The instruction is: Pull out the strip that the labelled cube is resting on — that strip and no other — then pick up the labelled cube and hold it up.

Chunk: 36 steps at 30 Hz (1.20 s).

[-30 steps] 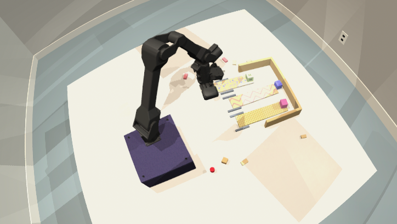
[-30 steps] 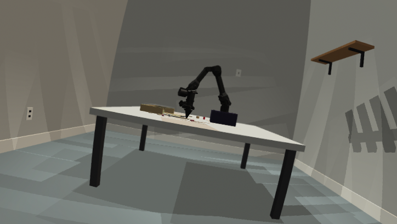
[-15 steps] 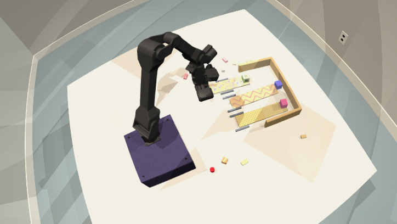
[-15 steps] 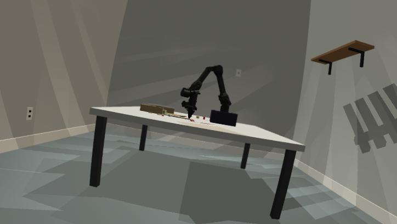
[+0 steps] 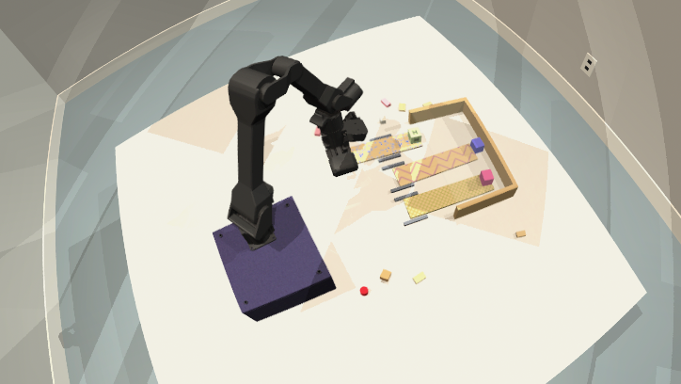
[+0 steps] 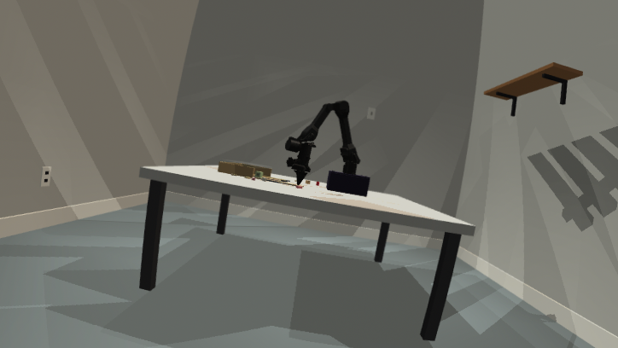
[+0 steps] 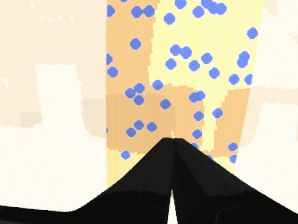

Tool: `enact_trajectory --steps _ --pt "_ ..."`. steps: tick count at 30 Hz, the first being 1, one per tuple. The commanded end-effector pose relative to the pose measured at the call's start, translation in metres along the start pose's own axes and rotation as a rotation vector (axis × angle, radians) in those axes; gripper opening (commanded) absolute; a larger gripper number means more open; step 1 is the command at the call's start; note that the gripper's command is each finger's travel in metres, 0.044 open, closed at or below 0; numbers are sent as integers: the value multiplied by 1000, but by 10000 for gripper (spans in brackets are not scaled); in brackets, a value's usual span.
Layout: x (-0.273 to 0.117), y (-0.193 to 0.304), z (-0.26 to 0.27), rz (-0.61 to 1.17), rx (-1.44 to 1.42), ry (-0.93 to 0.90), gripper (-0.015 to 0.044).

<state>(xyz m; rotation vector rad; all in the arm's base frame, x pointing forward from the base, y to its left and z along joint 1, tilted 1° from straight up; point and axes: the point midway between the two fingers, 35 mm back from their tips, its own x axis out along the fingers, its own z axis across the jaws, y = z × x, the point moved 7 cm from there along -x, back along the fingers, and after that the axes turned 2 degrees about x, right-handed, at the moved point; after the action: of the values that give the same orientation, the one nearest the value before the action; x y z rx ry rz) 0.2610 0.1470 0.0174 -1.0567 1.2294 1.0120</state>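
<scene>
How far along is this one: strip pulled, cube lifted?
Partly pulled: the blue-dotted strip already sticks out past its grey rails toward the arm, and the labelled green cube rides its far end, level with the fence opening. In hand: the shut end effector presses on the strip, dragging it. Left: finish the pull, then grasp and raise the cube.
</scene>
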Motion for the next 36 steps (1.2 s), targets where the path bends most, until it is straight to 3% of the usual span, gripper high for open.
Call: enact_trajectory --steps 1,36 --pt "6 13 -4 28 1 18 0" --pt "5 41 -5 31 1 18 0"
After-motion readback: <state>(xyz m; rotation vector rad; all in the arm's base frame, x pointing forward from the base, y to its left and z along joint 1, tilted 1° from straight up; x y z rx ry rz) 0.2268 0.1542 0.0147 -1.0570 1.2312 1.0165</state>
